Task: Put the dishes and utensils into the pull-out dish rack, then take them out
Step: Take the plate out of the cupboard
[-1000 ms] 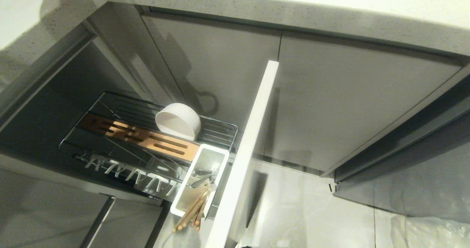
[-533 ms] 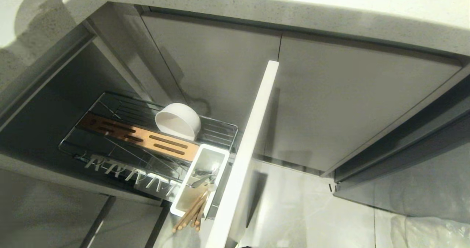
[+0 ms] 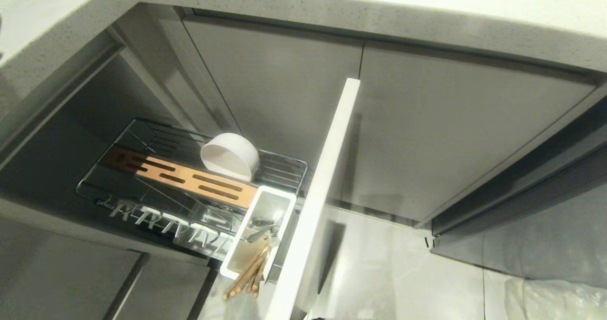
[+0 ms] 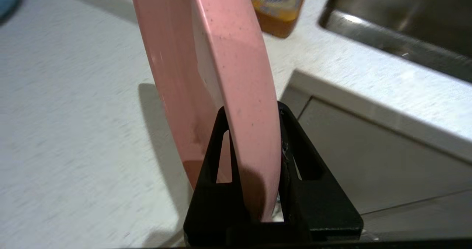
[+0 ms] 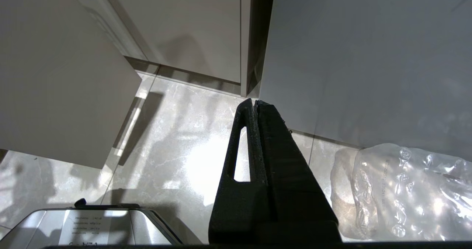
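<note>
1. Partly loaded or partly unloaded: bowl (image 3: pixel 231 155) on its side in the pull-out dish rack (image 3: pixel 284 161), chopsticks (image 3: pixel 247 273) and fork (image 3: pixel 260 233) in the caddy at 5 o'clock of the bowl.
2. Pink plate (image 4: pixel 210 75) outside the rack, held on edge over the table (image 4: pixel 73 131).
3. Left tool (image 4: pixel 253 121) clamped on the plate's rim.
4. Right tool (image 5: pixel 255 103) closed, empty, parked above the floor.

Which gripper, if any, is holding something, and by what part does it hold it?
The left gripper holds the pink plate on edge, pinched at its rim between both fingers. The right gripper is shut and holds nothing.

Dish rack (image 3: pixel 284 161) carries bowl (image 3: pixel 230 156), chopsticks (image 3: pixel 249 272), fork (image 3: pixel 261 232).
</note>
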{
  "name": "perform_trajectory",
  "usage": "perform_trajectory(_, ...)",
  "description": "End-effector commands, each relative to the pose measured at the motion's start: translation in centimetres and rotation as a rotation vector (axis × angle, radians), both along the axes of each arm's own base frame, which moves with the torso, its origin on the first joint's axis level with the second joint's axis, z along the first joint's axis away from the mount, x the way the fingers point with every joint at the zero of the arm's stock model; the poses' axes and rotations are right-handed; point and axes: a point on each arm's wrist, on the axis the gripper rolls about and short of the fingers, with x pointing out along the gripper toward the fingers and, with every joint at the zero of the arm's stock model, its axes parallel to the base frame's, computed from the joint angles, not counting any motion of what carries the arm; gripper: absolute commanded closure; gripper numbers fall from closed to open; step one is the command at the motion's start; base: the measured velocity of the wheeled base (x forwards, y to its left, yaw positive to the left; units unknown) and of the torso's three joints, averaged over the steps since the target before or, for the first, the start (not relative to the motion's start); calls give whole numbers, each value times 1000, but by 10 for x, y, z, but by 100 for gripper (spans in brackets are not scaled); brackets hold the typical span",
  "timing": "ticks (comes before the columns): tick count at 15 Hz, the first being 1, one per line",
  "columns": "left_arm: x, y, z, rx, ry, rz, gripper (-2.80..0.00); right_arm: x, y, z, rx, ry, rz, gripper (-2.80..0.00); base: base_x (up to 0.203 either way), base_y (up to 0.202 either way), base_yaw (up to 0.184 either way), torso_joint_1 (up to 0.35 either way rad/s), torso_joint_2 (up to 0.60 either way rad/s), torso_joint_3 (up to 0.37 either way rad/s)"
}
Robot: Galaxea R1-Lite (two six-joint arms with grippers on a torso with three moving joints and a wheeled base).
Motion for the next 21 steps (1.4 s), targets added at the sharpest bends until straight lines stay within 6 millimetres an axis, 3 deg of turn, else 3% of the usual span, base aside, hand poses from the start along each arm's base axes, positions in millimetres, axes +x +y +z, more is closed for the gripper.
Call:
perform_trajectory(1,-12,5,-1,1,-6,50,0,0,0,0,0,1,0,0,0,0,0,0,0,0)
perform_trajectory(10,-40,19,-19,239,238,556,0,0,0,0,0,1,0,0,0,0,0,0,0,0)
perform_trajectory(15,-23,31,-28,346,427,672,0,0,0,0,0,1,0,0,0,0,0,0,0,0)
perform_trajectory(21,-1,53,-53,322,758,761,0,0,0,0,0,1,0,0,0,0,0,0,0,0)
